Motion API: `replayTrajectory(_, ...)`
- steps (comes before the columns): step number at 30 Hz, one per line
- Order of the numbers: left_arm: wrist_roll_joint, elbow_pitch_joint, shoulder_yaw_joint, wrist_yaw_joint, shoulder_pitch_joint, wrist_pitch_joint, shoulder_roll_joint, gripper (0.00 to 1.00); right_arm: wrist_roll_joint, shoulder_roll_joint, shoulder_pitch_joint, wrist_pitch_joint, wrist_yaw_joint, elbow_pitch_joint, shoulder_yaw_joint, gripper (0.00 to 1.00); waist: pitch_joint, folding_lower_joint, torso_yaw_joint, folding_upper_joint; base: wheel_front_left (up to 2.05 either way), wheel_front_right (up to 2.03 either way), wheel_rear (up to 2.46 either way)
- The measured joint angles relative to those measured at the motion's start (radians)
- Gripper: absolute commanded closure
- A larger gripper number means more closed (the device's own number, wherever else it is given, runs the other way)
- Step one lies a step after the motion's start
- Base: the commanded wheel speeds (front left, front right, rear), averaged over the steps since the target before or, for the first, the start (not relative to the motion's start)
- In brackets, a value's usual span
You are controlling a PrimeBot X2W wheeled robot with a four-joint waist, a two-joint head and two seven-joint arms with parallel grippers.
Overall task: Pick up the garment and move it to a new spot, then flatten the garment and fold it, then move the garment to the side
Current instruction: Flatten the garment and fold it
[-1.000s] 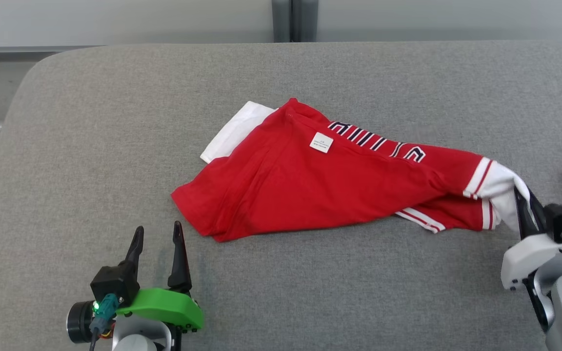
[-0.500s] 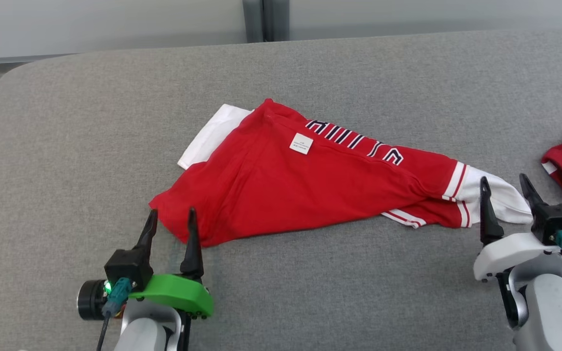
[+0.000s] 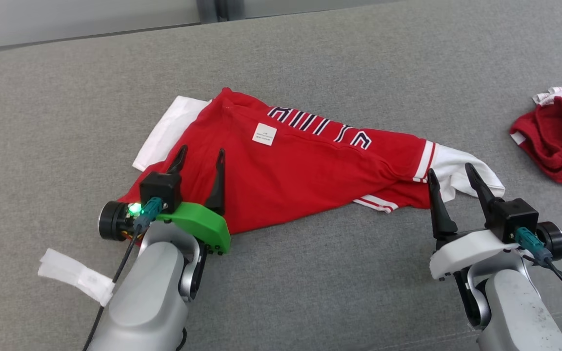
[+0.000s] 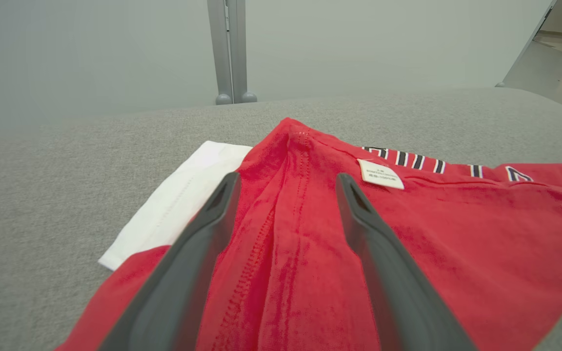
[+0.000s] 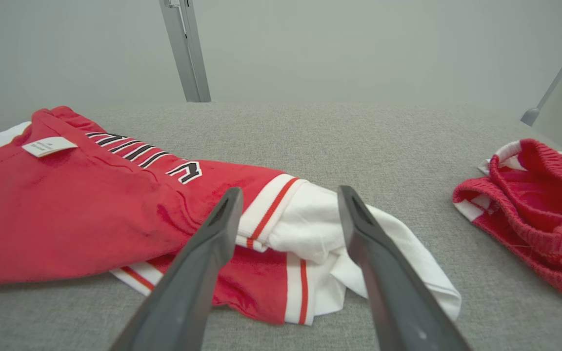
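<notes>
While both my arms reach forward over a wide grey woven-fabric surface (image 3: pixel 310 282), a red cotton garment with white cuffs and dark lettering (image 3: pixel 310 175) lies rumpled and partly doubled over across the middle of it. My left gripper (image 3: pixel 202 151) has its two dark fingers spread wide over the garment's left end and holds nothing. In the left wrist view a stitched red seam runs between the fingers, and I cannot tell whether the tips touch the cloth. My right gripper (image 3: pixel 449 169) is also spread wide and empty. Its fingers frame the garment's white sleeve end, which rests on the surface at the right. A small white square label (image 3: pixel 264 134) sits on the red cloth just beside the lettering. Well apart to the right lies a second crumpled red cloth with white trim (image 3: pixel 559 141). A white paper strip (image 3: pixel 76 275) is fixed to the cable along my left forearm.
</notes>
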Motion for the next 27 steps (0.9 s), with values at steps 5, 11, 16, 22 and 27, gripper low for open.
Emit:
replayTrajectory(5, -0.046, 0.142, -0.047, -0.008, -0.128, 0.000, 0.000, 0.00, 0.012, 0.005, -0.002, 0.000, 0.000, -0.002, 0.024, 0.00, 0.029, 0.0000, -0.037, 0.0000, 0.00, 0.00, 0.00)
replayTrajectory(11, -0.093, 0.266, -0.082, -0.009, -0.252, 0.006, 0.000, 0.00, 0.030, 0.005, -0.016, 0.000, 0.000, -0.006, 0.050, 0.00, 0.063, 0.0000, -0.069, 0.0000, 0.00, 0.00, 0.00)
replayTrajectory(16, -0.114, 0.338, -0.089, -0.009, -0.332, 0.006, 0.000, 0.00, 0.055, 0.005, -0.024, 0.000, 0.000, -0.012, 0.074, 0.00, 0.081, 0.0000, -0.088, 0.0000, 0.00, 0.00, 0.00)
replayTrajectory(22, -0.128, 0.396, -0.095, -0.015, -0.363, 0.003, 0.000, 0.00, 0.065, 0.006, -0.037, 0.000, 0.000, -0.012, 0.092, 0.00, 0.089, 0.0000, -0.107, 0.0000, 0.00, 0.00, 0.00)
replayTrajectory(27, -0.160, 0.427, -0.110, -0.023, -0.363, 0.002, 0.000, 0.09, 0.066, 0.006, -0.037, 0.000, 0.000, -0.010, 0.091, 0.00, 0.089, 0.0000, -0.115, 0.0000, 0.00, 0.00, 0.00)
